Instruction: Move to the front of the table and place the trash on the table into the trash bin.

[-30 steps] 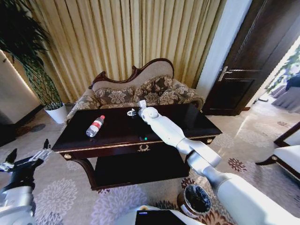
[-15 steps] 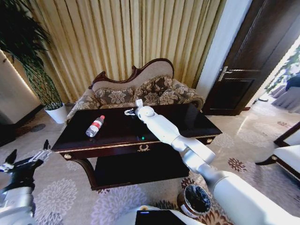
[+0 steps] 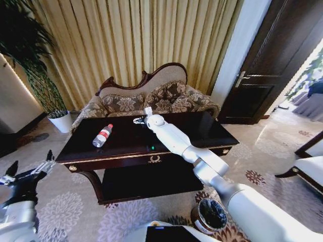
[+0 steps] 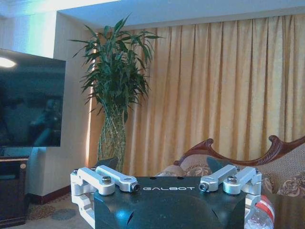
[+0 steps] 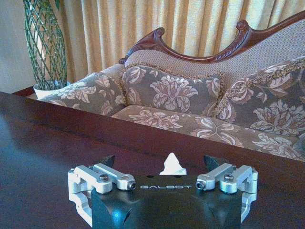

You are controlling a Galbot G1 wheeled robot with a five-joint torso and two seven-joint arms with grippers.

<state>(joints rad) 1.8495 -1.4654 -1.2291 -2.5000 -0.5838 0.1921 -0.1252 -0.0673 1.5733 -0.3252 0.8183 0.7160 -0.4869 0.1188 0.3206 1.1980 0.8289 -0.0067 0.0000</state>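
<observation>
Mahogany table (image 3: 126,146) carries the plastic bottle (image 3: 102,135) toward its left end; right gripper (image 5: 162,168) reaches over the tabletop, fingers spread around a white scrap (image 5: 172,165). Left gripper (image 3: 28,174) hangs open off the table's left; trash bin (image 3: 211,216) stands at its front-right.

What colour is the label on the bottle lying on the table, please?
Red, on the bottle; the head view shows it best.

"GALBOT" on left tool (image 4: 168,188) housing, "GALBOT" on right tool (image 5: 162,187) housing
</observation>
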